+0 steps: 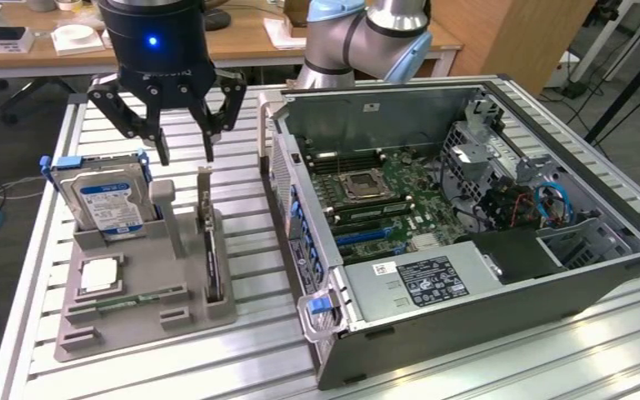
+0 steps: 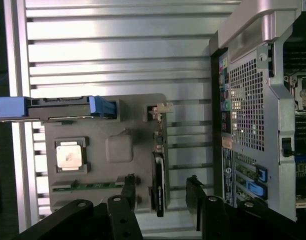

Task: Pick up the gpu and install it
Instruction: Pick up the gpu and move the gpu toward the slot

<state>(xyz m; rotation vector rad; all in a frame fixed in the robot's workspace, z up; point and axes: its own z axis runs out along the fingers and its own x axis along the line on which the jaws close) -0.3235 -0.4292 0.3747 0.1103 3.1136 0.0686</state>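
Observation:
The gpu (image 1: 210,246) is a thin dark card standing edge-on in a slot of the grey holder (image 1: 147,321), on the side nearest the computer case. In the wrist view the gpu (image 2: 158,175) lies between the two black fingers (image 2: 129,189). My gripper (image 1: 187,152) hangs open above the holder's far end, its fingertips a little above the card's top edge and apart from it. Seen from the wrist, the gripper (image 2: 161,192) straddles the card with room on both sides. Nothing is held.
The holder also carries a silver hard drive (image 1: 107,200) with a blue label, a processor (image 1: 100,275) and a green memory stick (image 1: 142,297). The open computer case (image 1: 465,208) lies on the exterior view's right, motherboard (image 1: 376,200) exposed. All rest on a slotted aluminium table (image 1: 253,350).

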